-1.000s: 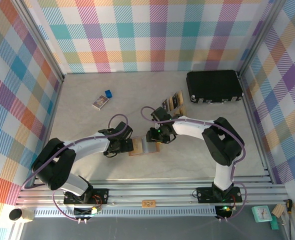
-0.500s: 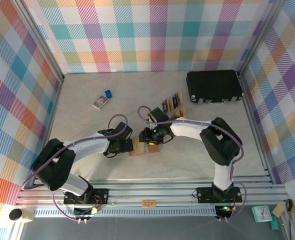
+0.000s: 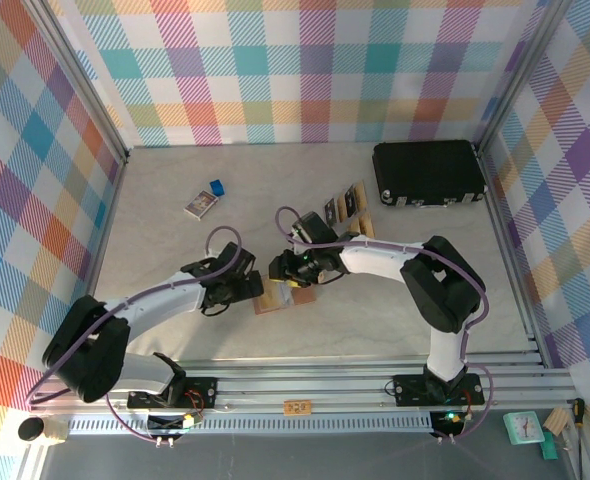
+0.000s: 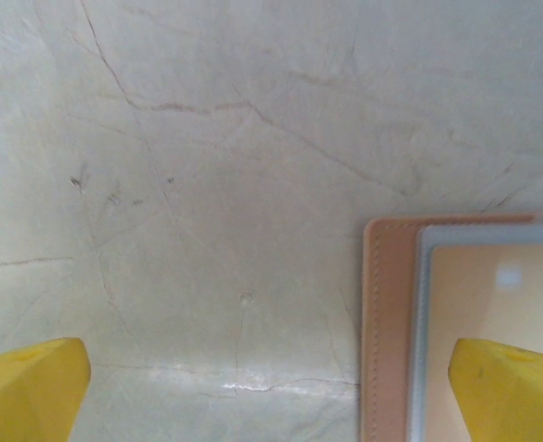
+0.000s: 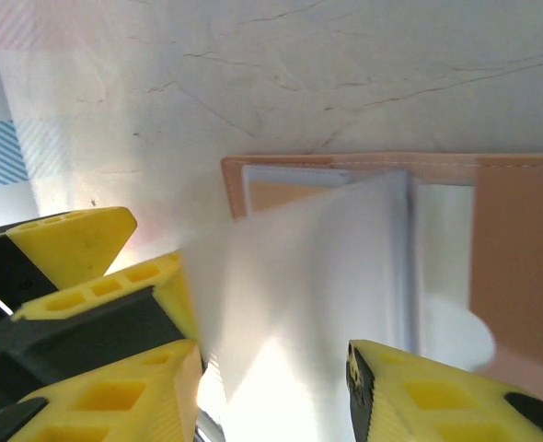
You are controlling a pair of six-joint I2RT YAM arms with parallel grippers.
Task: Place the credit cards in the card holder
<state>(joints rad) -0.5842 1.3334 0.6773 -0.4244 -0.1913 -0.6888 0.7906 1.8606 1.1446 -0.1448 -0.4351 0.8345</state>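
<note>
In the top view, the pale marbled table holds the open card holder (image 3: 278, 298) between the left gripper (image 3: 247, 291) and the right gripper (image 3: 287, 272). The credit cards (image 3: 347, 205) lie well apart, near a black case (image 3: 427, 172). In the left wrist view, the jaws are spread wide and empty, with one finger (image 4: 511, 387) over the holder's edge. In the right wrist view, the jaws stand apart around a blurred clear sleeve (image 5: 299, 276), contact uncertain. The sleeve is probably being opened, so next fetch a card.

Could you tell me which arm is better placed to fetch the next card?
Probably right: the right gripper hovers over the wallet, nearer the cards behind it, while the left gripper sits at the wallet's left edge.
</note>
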